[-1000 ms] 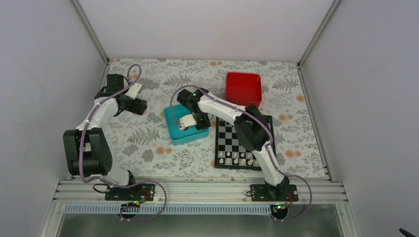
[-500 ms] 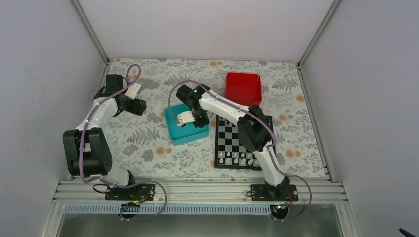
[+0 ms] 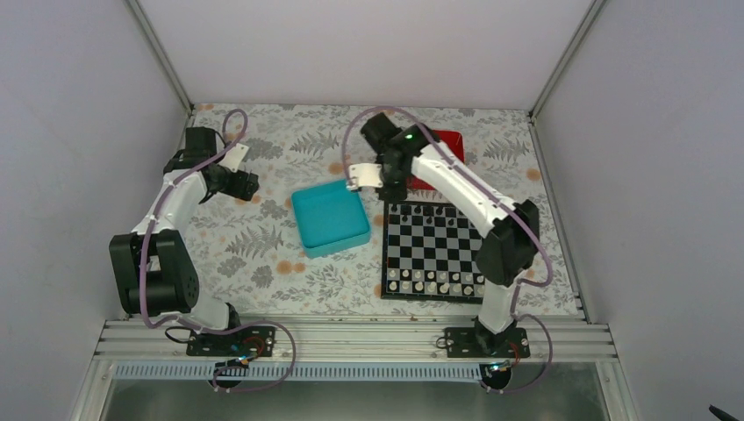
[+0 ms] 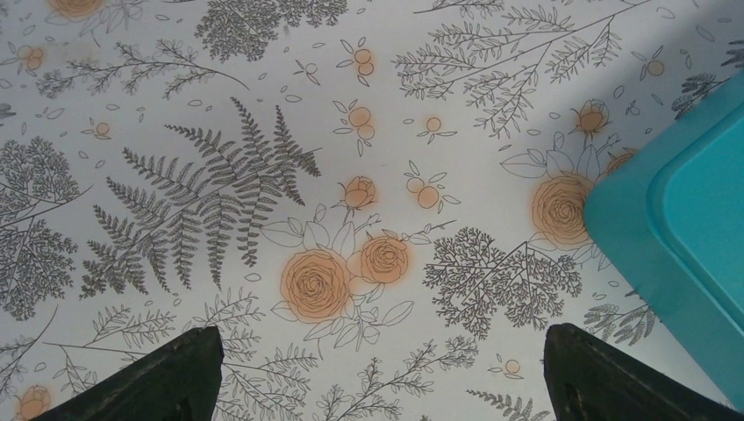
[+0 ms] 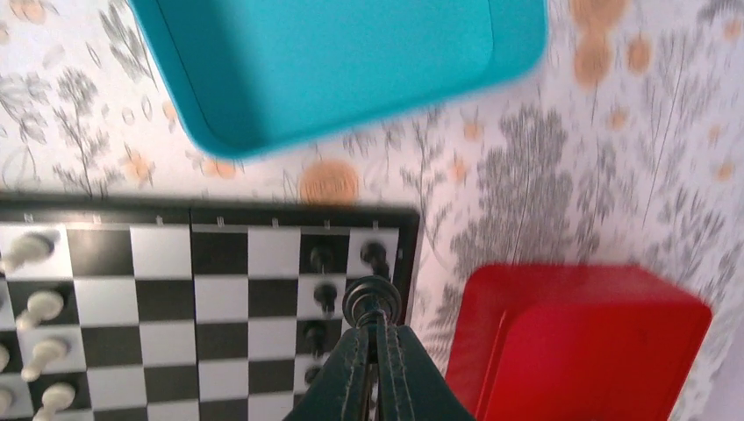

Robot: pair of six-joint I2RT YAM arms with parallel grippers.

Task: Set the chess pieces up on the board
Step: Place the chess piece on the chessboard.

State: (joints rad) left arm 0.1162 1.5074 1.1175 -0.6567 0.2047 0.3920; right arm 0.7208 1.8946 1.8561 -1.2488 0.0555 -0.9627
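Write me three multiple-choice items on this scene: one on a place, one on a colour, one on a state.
1. Seen from the robot, where does the teal tray lie?
A. left of the board
B. on the board
C. right of the board

2. What colour is the chess piece in the right gripper?
A. white
B. red
C. black

3. How does the left gripper stand?
A. shut on a pawn
B. open over the tablecloth
C. shut on a tray rim

Answers:
1 A: the top view shows the tray beside the board's left edge.
2 C: the right wrist view shows a black piece pinched in the closed jaws.
3 B: the left wrist view shows the jaws wide apart with only cloth below.
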